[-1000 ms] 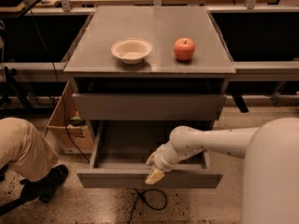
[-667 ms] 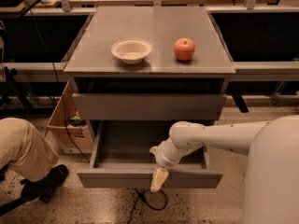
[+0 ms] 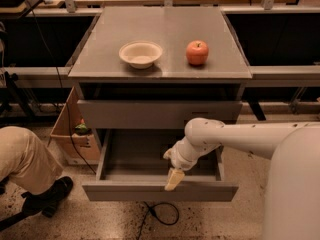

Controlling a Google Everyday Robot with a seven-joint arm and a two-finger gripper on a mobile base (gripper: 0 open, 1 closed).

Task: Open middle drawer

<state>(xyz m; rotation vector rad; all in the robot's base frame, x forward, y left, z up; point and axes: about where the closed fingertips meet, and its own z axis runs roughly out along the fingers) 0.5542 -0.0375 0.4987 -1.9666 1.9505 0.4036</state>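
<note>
Pointing down: tool (image 3: pixel 174 179) | at front edge of open middle drawer (image 3: pixel 125 191) | grip: cannot tell

My robot's arm (image 3: pixel 250 136), a smooth off-white tube dotted with small dark specks, swells into a rounded joint (image 3: pixel 202 134) and narrows to a knobbly white wrist (image 3: pixel 184 156). Its gripper (image 3: pixel 174 179), a pale tan wedge, sits at the near front edge of the middle drawer (image 3: pixel 125 191). A broad white body shell (image 3: pixel 295 194) fills the near right.
</note>
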